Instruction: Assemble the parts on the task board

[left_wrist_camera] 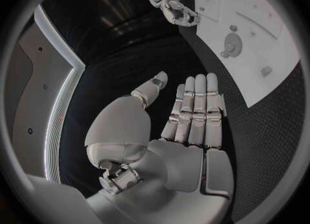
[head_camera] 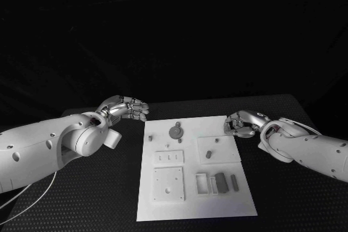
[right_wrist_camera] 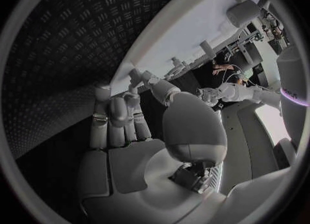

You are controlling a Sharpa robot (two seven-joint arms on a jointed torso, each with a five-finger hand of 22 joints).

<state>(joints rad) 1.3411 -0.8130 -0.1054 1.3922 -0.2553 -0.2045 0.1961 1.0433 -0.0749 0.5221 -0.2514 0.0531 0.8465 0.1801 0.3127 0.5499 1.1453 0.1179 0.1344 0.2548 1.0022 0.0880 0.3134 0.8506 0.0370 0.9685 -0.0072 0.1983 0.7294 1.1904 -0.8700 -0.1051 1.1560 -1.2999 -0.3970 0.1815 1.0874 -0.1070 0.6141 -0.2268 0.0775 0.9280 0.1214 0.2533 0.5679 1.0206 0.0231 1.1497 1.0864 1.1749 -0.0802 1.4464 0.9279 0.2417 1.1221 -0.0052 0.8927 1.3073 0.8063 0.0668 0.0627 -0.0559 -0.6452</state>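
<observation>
My left hand hovers empty, fingers straight and close together, beside the far left corner of the flat white task board. My right hand, fingers curled on nothing, sits at its right edge. Small grey parts rest on the board, on the textured black table.

empty left hand beside task board

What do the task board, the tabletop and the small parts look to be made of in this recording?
Task board: white, matte, probably plastic; raised blocks and recesses look moulded or printed.
Table: black with a regular raised tread pattern, likely rubber or textured mat.
Parts, such as the round disc and the grey blocks: dull grey, no shine; plastic or metal cannot be told.
</observation>
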